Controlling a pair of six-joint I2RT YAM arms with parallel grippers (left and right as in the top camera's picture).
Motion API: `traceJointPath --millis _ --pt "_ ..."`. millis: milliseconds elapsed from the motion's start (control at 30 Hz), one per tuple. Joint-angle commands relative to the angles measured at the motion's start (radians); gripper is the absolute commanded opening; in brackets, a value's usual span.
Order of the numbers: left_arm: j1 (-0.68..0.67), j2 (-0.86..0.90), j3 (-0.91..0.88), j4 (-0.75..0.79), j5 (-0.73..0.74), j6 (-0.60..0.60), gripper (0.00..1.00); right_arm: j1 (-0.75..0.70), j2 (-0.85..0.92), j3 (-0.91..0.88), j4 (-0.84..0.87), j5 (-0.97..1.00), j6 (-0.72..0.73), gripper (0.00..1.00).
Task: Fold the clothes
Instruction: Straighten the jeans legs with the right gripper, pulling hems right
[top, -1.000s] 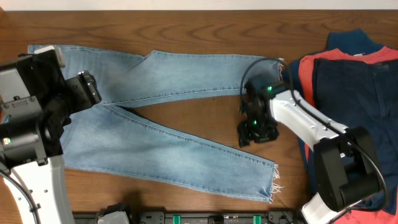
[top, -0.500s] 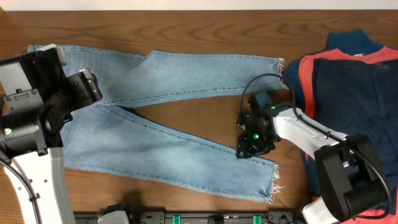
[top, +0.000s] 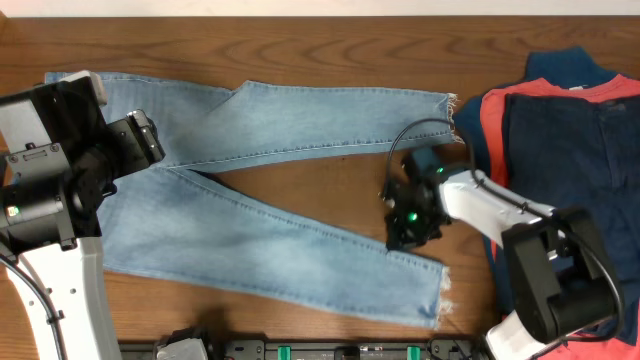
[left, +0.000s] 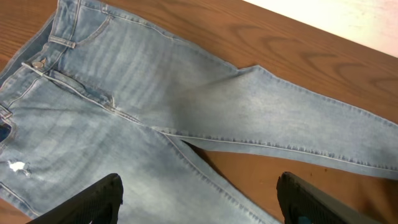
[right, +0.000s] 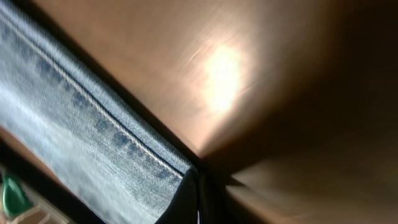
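The light-blue jeans (top: 250, 230) lie flat on the wooden table, legs spread in a V toward the right, with frayed hems. My right gripper (top: 406, 238) is low at the upper edge of the near leg, close to its hem. In the right wrist view that gripper (right: 198, 194) is shut, with the stitched denim seam (right: 93, 118) running into its fingers. My left gripper (left: 199, 205) hovers open above the crotch and waist area of the jeans (left: 124, 74), its two fingers (left: 102, 196) wide apart, touching nothing. From overhead the left arm (top: 70, 170) covers the waist.
A pile of dark navy garments (top: 570, 150) with a red-orange shirt (top: 600, 92) lies at the right edge, beside the right arm. Bare table wood (top: 330, 185) shows between the two legs. The far leg's hem (top: 450, 105) lies near the pile.
My right gripper has moved down from between the legs to the near leg's upper edge and has shut there. The left arm shifted slightly and stays open.
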Motion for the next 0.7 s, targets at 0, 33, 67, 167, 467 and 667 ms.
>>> traceJointPath --millis 0,33,67,167,467,667 --pt "-0.001 0.003 0.007 -0.002 -0.012 -0.005 0.8 -0.089 0.01 0.084 -0.011 0.071 0.031 0.01" --pt "-0.001 0.003 0.007 -0.002 -0.013 -0.005 0.8 -0.111 0.01 0.104 -0.016 0.074 0.033 0.01" --pt "-0.001 0.003 0.007 -0.002 -0.013 -0.005 0.8 -0.14 0.01 0.129 -0.015 0.082 0.036 0.01" --pt "-0.001 0.003 0.007 0.002 -0.013 -0.005 0.8 -0.209 0.01 0.185 -0.008 0.146 0.092 0.01" --pt "-0.001 0.003 0.007 -0.005 -0.09 -0.005 0.86 -0.33 0.004 0.283 -0.062 0.147 0.124 0.42" --pt "0.059 0.037 0.006 -0.054 -0.256 -0.129 0.99 -0.338 -0.086 0.37 -0.121 0.092 0.114 0.5"
